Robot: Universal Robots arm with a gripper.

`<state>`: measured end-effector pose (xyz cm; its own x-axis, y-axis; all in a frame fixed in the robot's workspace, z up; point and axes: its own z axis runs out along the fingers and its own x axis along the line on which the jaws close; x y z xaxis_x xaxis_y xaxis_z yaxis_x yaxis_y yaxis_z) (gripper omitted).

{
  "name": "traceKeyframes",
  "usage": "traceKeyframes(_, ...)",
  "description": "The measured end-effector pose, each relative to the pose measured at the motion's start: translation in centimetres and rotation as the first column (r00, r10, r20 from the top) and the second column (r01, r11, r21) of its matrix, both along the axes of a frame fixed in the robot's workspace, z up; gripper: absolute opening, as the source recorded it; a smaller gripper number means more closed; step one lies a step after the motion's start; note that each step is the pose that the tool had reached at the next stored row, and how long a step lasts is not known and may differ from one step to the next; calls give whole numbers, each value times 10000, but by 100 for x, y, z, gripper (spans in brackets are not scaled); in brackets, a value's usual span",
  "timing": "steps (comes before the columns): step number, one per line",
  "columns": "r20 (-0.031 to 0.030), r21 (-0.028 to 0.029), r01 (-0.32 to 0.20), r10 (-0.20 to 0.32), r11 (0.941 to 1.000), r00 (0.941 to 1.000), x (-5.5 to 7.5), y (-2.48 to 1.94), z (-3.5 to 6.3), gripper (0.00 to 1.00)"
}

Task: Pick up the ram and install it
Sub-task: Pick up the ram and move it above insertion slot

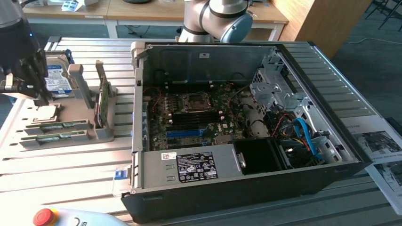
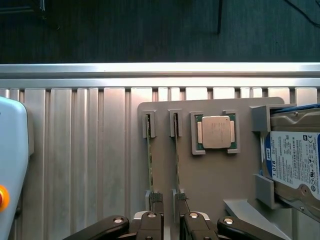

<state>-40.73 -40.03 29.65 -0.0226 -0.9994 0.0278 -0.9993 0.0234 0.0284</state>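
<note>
The end effector [image 2: 168, 200] hangs over one end of a grey tray [image 2: 210, 185], its two dark fingers [image 2: 152, 220] standing a little apart and holding nothing; grey tray shows through the gap. In the wrist view the fingertips overlap the near ends of two ram sticks, both set on edge in slots and running parallel. The inner ram stick [image 2: 176, 160] lies just beside a processor [image 2: 216, 132] in its square pocket. The outer ram stick [image 2: 149, 160] runs close along the tray's edge.

Past that edge there is bare slatted table [image 2: 75, 150] up to a pale box [image 2: 12, 165] with an orange button. On the other side of the processor a hard drive [image 2: 295, 165] leans in its bracket.

In the exterior view the end effector [image 1: 35, 94] sits above the tray [image 1: 18, 120] at the exterior view's left, with the inner ram stick [image 1: 58, 126] and outer ram stick [image 1: 61, 137] below it. A green card [image 1: 103, 104] stands on edge at the tray's side nearest the computer case [image 1: 251, 188]. The case lies open on the table [image 1: 63, 174] just beside the tray — only a narrow strip of slats between them — with its circuit board exposed.
</note>
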Motion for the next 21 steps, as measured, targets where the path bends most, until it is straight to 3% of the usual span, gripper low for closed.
traceKeyframes(21,-1,1,-1,1,10000,10000,0,0,-200,24)
